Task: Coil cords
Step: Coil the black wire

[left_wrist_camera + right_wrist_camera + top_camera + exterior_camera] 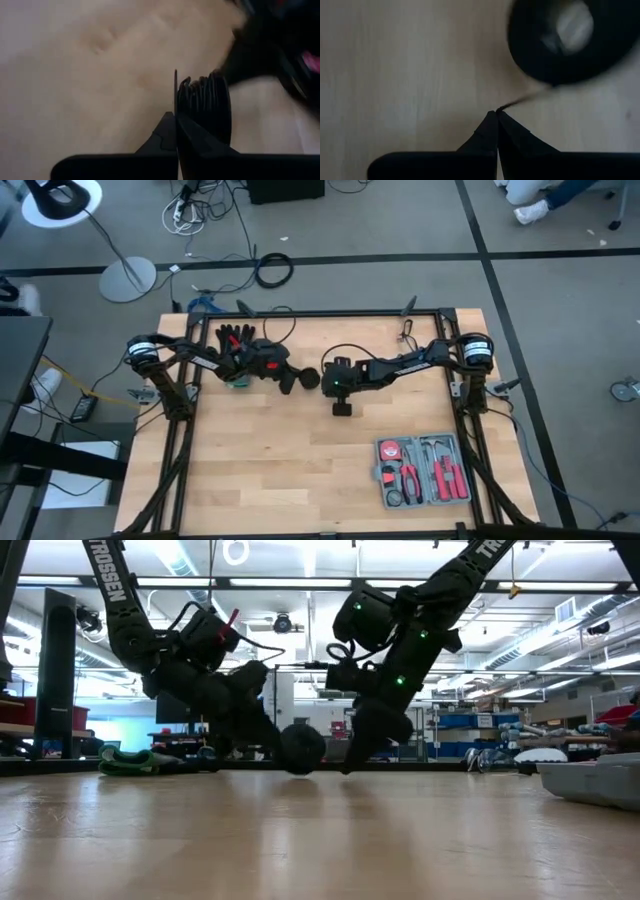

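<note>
L gripper (283,376) is sitting near the table's (300,480) mid-back, fingers pinched tight on the cord (205,105). Its wrist view is showing wire loops bunched right at the fingertips (176,120), prob. so the coil isn't springing apart. A dark glove (236,340) is lying under/behind that arm, w/ something green beside it.

Moving right, the round black disc (308,378) is sitting between the two grippers, just off the wood in the low view.

R gripper (342,406) is pointing down at the table, fingers closed to a point on a thin wire strand (520,101) running to the disc (565,40), likely keeping it taut for winding.

Far right-front, a tool case (423,471) is lying well apart.
</note>
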